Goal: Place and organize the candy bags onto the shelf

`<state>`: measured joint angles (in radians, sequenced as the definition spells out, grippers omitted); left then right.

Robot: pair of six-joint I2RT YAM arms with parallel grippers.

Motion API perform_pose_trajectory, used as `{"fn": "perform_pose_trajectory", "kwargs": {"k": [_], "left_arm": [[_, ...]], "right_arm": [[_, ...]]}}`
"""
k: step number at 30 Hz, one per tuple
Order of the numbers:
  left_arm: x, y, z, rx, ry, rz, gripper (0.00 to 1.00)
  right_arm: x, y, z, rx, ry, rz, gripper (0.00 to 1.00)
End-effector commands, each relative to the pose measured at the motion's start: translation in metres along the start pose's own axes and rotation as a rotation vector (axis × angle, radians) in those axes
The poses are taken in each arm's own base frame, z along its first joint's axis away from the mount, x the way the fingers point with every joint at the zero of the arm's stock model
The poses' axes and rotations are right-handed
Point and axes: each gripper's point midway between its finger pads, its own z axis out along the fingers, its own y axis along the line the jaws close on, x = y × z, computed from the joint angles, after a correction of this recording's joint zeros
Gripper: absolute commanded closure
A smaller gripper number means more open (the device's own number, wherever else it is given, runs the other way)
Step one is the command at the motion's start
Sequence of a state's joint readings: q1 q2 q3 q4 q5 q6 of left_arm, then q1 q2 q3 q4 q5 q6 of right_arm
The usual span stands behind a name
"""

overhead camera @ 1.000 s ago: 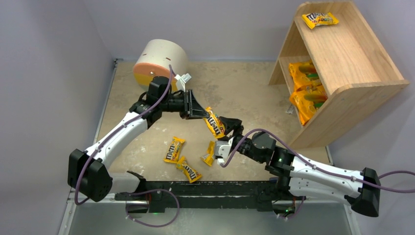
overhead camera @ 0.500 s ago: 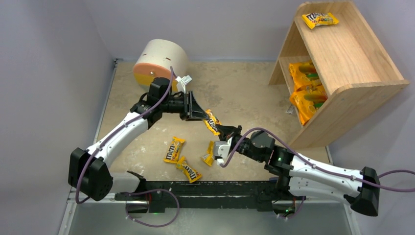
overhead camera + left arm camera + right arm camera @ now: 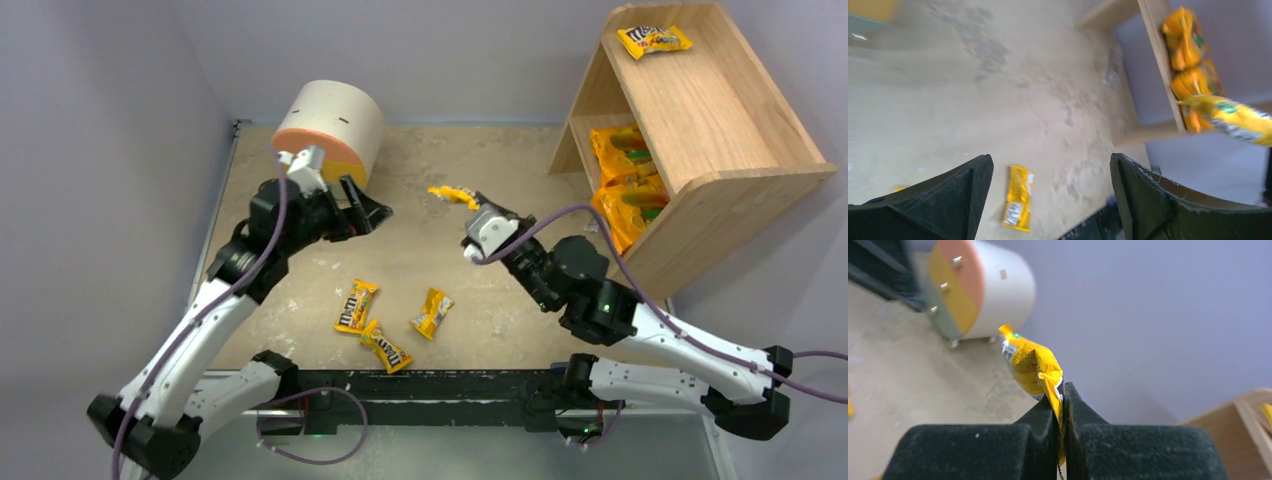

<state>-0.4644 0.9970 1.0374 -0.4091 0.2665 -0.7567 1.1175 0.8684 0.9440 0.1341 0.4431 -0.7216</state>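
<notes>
My right gripper (image 3: 472, 206) is shut on one end of a small yellow M&M's packet (image 3: 452, 194), held in the air above the table's middle; in the right wrist view the packet (image 3: 1030, 365) sticks up from the closed gripper (image 3: 1063, 390). My left gripper (image 3: 366, 203) stands open and empty near the round cabinet, its fingers (image 3: 965, 182) wide apart. Three yellow packets lie on the table (image 3: 356, 304) (image 3: 385, 345) (image 3: 432, 312). The wooden shelf (image 3: 720, 130) carries one packet (image 3: 653, 40) on top and two orange bags (image 3: 620, 150) (image 3: 628, 205) on its lower tier.
A round cream cabinet (image 3: 330, 125) with coloured drawers stands at the back left, close behind the left gripper. A black rail (image 3: 420, 385) runs along the table's near edge. Grey walls close in the left and back sides.
The left gripper let go of the packet, opened and drew back left toward the cabinet. The right gripper shut on the packet and carried it up and farther back.
</notes>
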Motion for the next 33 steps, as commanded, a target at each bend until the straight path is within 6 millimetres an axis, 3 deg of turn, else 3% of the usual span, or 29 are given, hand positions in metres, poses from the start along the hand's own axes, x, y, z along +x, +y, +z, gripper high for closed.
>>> {"fn": "perform_pose_trajectory", "kwargs": {"k": [1, 5, 9, 13, 19, 24, 33], "left_arm": [[-0.035, 0.062, -0.047, -0.331, -0.300, 0.030, 0.09], [-0.033, 0.071, -0.058, -0.356, -0.344, 0.032, 0.08], [-0.028, 0.076, -0.050, -0.375, -0.308, 0.043, 0.06], [-0.017, 0.086, -0.037, -0.414, -0.228, 0.052, 0.05], [-0.008, 0.094, -0.026, -0.434, -0.167, 0.075, 0.04], [-0.008, 0.098, -0.026, -0.450, -0.167, 0.093, 0.03], [0.001, 0.104, -0.025, -0.475, -0.111, 0.110, 0.02]], "right_arm": [[-0.025, -0.092, -0.017, 0.348, 0.037, 0.126, 1.00], [-0.026, -0.144, -0.009, 0.506, 0.133, 0.058, 1.00], [0.002, -0.214, 0.005, 0.656, 0.303, -0.007, 1.00], [0.017, -0.278, 0.016, 0.810, 0.434, -0.078, 1.00], [0.025, -0.365, -0.001, 0.994, 0.503, -0.155, 1.00], [0.064, -0.403, -0.032, 1.076, 0.640, -0.203, 1.00], [0.124, -0.431, -0.074, 1.076, 0.806, -0.265, 1.00]]}}
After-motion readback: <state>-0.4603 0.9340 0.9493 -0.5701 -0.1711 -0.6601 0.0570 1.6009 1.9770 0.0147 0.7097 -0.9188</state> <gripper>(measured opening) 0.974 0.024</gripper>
